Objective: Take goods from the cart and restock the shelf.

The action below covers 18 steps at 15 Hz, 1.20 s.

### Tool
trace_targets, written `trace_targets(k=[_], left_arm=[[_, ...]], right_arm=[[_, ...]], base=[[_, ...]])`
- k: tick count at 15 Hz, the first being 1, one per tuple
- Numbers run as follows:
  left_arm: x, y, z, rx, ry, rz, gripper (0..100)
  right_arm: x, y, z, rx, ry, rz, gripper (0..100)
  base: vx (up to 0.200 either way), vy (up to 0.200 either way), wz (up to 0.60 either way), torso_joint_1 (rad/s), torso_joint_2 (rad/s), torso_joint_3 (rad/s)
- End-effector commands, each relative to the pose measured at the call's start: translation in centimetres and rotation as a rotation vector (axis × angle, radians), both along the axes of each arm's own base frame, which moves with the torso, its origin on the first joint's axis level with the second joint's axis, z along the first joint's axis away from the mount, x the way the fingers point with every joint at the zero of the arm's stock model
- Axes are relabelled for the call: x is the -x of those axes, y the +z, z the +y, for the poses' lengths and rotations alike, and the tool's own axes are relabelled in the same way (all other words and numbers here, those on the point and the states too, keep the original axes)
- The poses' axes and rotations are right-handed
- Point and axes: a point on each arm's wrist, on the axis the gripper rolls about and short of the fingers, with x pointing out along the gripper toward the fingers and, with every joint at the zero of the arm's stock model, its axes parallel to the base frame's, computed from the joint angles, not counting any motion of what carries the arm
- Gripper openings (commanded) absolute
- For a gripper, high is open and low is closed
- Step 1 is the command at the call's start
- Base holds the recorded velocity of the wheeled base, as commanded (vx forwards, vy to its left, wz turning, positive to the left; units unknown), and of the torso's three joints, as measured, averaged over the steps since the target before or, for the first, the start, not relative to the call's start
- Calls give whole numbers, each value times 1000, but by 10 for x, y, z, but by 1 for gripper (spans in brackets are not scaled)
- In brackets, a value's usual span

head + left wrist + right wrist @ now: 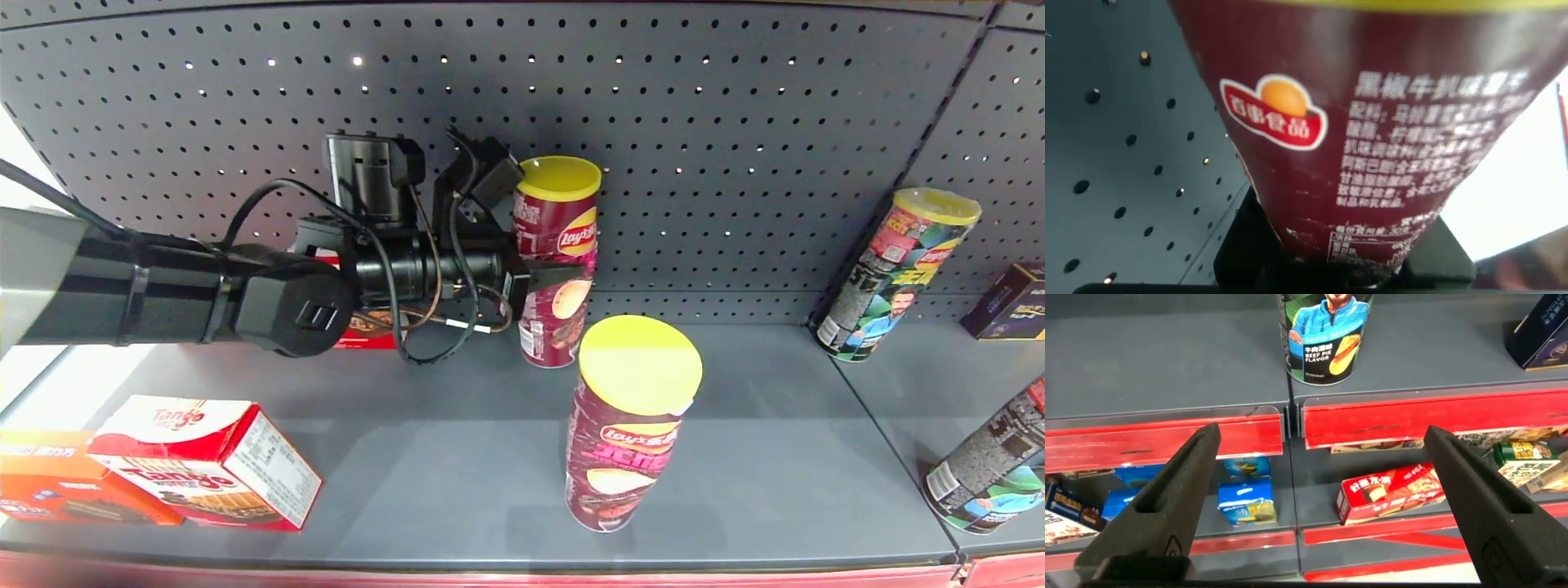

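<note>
A maroon chips can with a yellow lid (557, 245) is held upright over the back of the grey shelf (457, 441), close to the pegboard. My left gripper (549, 282) is shut on its middle, reaching in from the left. In the left wrist view the can's maroon label (1372, 122) looms close, with the left gripper (1347, 261) clamped at its middle. A second maroon can (627, 425) stands in front, nearer the shelf edge. My right gripper (1327, 514) is open and holds nothing, in front of the red shelf edge (1413, 420).
A red-and-white wafer box (208, 461) and an orange box (49, 486) lie at the front left. Black-green cans (894, 273) (992, 469) and a dark box (1008, 302) occupy the right bay. A green can (1327, 335) stands above lower shelves of boxed snacks (1392, 490).
</note>
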Motion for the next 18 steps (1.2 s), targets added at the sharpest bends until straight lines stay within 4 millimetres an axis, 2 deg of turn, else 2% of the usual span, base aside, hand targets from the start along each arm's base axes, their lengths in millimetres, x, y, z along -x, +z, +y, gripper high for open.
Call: trace_targets(k=[1, 7, 10, 18], left_arm=[[-11, -16, -4, -21, 2, 16, 0], [-20, -30, -8, -26, 3, 23, 0], [-19, -29, -9, -24, 0, 17, 0], [-6, -32, -14, -22, -24, 13, 0]], right_arm=[[0, 0, 0, 0, 0, 3, 100], [0, 0, 0, 0, 0, 3, 100], [0, 0, 0, 0, 0, 3, 100], [0, 0, 0, 0, 0, 4, 100]], base=[[0, 0, 0, 0, 0, 0], [0, 0, 0, 0, 0, 0], [0, 0, 0, 0, 0, 0], [0, 0, 0, 0, 0, 0]])
